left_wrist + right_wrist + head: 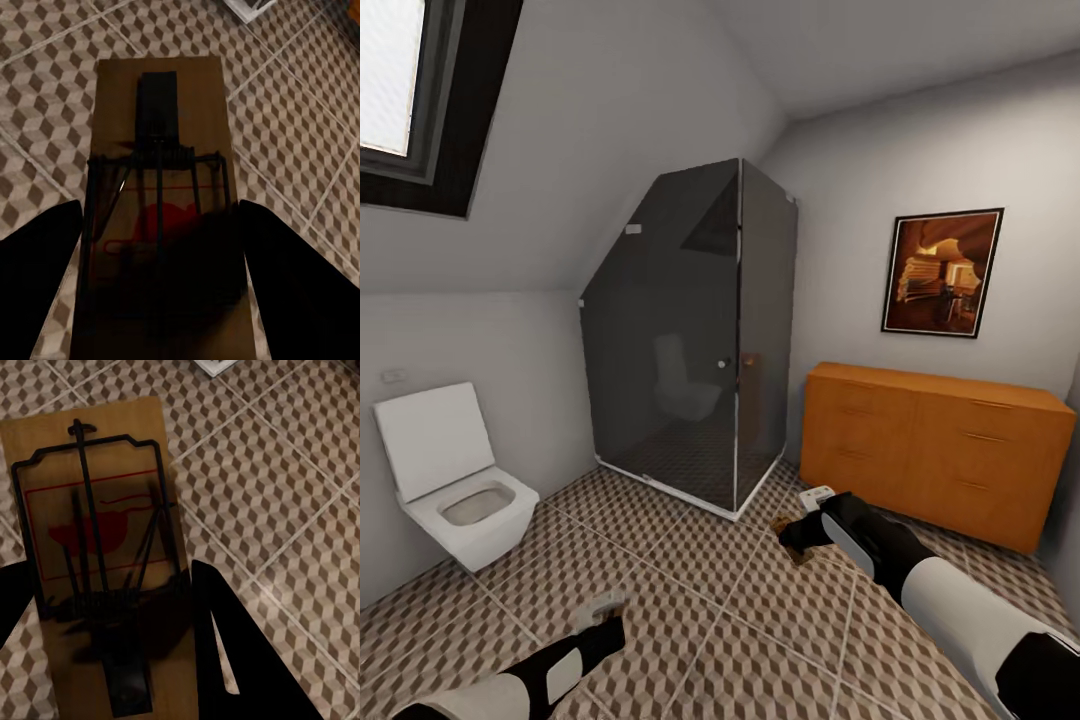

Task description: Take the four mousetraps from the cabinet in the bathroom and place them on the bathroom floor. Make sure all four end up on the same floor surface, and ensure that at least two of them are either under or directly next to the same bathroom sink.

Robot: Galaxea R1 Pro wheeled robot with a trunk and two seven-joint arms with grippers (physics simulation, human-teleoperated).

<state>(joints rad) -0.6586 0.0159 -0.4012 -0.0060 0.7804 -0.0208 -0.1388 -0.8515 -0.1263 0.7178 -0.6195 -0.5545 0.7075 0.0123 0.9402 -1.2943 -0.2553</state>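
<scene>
Left gripper (161,277) pinching a mousetrap (159,187) above the bathroom floor (300,112). Right gripper (112,622) pinching a second mousetrap (97,532), near the cabinet (935,445), whose drawers are closed.

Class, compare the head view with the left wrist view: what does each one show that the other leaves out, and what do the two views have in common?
The head view alone shows the toilet, the shower's dark glass, the framed picture and most of the orange-brown cabinet. The left wrist view alone shows, up close, a mousetrap with its dark metal parts, held between the left gripper's dark fingers. Both show the cube-patterned bathroom floor.
</scene>
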